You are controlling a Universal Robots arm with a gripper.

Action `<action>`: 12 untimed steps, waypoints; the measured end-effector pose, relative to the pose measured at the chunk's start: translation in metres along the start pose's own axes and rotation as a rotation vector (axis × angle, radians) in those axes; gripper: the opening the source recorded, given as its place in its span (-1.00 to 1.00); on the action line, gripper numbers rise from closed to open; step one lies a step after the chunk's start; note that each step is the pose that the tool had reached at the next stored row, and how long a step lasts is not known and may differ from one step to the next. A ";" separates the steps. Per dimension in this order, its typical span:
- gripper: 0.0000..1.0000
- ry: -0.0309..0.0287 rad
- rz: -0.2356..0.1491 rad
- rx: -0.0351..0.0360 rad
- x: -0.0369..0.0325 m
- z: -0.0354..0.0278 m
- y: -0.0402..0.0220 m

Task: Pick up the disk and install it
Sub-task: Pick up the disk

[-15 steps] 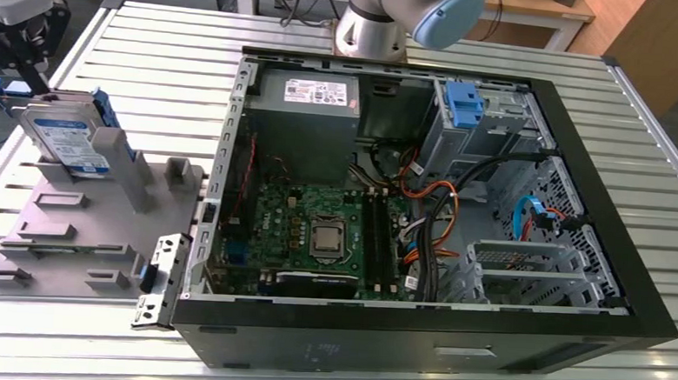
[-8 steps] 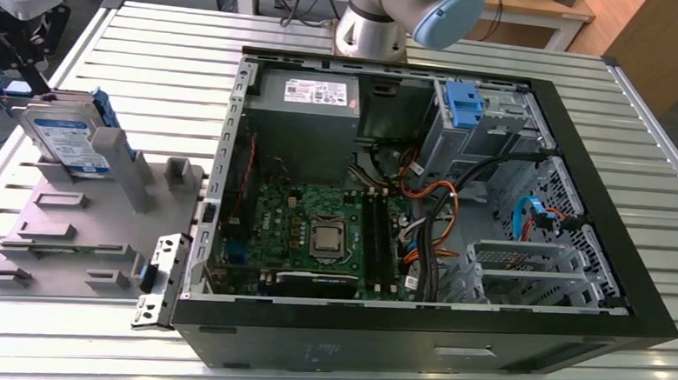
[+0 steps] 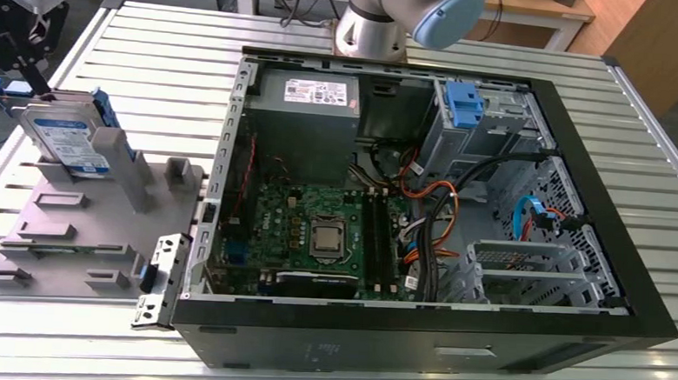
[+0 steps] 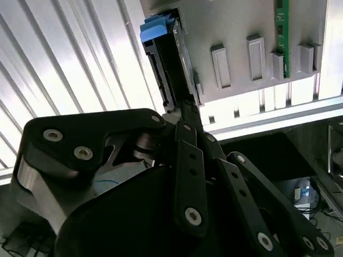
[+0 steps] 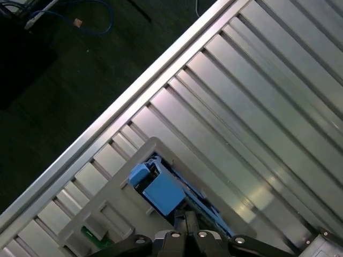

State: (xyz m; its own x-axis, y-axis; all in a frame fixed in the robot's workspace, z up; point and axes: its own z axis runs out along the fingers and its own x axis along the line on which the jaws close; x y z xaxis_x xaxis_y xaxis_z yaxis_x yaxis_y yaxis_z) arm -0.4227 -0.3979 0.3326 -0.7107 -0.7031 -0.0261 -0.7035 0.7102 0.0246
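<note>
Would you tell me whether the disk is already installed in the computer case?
Not installed: the disk stands on edge in the grey holder, outside the case.

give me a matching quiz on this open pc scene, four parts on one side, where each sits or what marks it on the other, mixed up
Things:
1. disk
2. power supply
3. processor
4. blue latch

Places or marks:
a. middle of the green board
b. standing in the grey holder outside the case
c. on the metal cage inside the case
d. grey box with a white sticker

Pairs: 1-b, 2-d, 3-a, 4-c
</note>
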 end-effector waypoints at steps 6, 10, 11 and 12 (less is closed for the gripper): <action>-0.79 0.0028 -0.110 -0.0029 0.0000 0.0003 0.0000; -0.79 0.0046 -0.182 -0.0048 0.0000 0.0005 0.0000; -0.79 0.0050 -0.200 -0.0053 0.0000 0.0005 0.0000; -0.79 0.0054 -0.218 -0.0057 0.0000 0.0006 0.0000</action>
State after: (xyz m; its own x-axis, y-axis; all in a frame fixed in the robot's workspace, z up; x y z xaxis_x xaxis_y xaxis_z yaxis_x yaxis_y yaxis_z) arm -0.4227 -0.3979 0.3321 -0.5413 -0.8404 -0.0261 -0.8408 0.5408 0.0246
